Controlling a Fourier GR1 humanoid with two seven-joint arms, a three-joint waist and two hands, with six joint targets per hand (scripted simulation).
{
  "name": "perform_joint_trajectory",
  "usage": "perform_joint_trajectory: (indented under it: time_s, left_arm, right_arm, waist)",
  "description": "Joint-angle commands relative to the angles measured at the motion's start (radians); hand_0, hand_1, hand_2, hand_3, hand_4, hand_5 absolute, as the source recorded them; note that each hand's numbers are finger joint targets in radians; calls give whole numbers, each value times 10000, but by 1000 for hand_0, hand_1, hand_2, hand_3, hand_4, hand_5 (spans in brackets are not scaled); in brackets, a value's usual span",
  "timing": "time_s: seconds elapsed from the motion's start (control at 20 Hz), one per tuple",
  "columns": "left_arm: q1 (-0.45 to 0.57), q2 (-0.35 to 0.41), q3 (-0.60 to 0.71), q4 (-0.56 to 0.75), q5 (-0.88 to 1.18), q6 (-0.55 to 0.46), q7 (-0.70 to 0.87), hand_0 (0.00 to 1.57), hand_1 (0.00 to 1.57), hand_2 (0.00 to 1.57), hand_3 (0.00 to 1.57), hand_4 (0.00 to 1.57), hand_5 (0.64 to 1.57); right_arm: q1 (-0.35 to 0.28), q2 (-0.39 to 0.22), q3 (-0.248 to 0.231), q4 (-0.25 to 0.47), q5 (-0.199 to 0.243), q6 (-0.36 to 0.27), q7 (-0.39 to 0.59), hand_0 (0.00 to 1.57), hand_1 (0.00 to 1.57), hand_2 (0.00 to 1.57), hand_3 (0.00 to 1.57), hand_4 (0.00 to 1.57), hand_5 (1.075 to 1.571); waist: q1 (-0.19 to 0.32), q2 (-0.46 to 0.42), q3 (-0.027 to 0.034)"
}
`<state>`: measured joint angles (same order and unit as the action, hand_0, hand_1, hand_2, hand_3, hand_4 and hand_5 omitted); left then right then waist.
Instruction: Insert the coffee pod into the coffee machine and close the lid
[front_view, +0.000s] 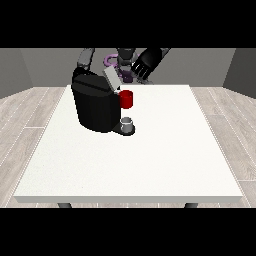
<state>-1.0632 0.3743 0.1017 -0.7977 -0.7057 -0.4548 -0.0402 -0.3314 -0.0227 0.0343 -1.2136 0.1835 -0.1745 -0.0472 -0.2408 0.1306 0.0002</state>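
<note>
While one black coffee machine (95, 106) stands with its grey lid (112, 78) tilted up, one grey thing (128, 122), a cup, sits upright at its base. Two hands show, fingers curled, seemingly holding nothing.

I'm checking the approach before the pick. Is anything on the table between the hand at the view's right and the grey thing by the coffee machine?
Nothing visible on the table. The hand is raised behind the far edge; the grey thing sits on the coffee machine base, below a red thing at the machine.
</note>
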Motion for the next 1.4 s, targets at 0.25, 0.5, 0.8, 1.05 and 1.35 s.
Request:
perform_joint_trajectory:
  time_s: [0.25, 0.5, 0.8, 1.05, 1.35]
  left_arm:
    - [-1395, 509, 433, 538, 8, -153, 415, 1225, 1225, 1284, 1233, 478, 1571]
    - [-1269, 849, 297, 874, -250, -8, -174, 1223, 1223, 1288, 1245, 491, 1571]
    - [-1335, 795, 236, 964, -289, 11, -479, 1186, 1186, 1256, 1227, 472, 1571]
    - [-1625, 181, 161, 948, -345, 339, -70, 1251, 1251, 1290, 1217, 425, 1571]
    - [-1865, 880, 427, 1506, -265, -89, -469, 1192, 1192, 1248, 1202, 420, 1571]
  right_arm:
    - [-878, -310, -308, -396, 103, -107, 483, 0, 0, 0, 0, 0, 1571]
    - [-862, -324, -264, -932, 7, 28, 767, 0, 0, 0, 0, 178, 1571]
    - [-1119, -555, -819, -768, -207, -95, 695, 0, 0, 0, 0, 60, 1571]
    - [-1257, -576, -983, -325, -235, -147, 385, 0, 0, 0, 0, 0, 1571]
    - [-998, -357, -529, -830, 32, -207, 577, 0, 0, 0, 0, 153, 1571]
  waist:
    - [-391, 805, 1]
    - [-722, 1127, -1]
    - [-473, 1424, 1]
    - [-422, 1682, 3]
    - [-808, 1672, -2]
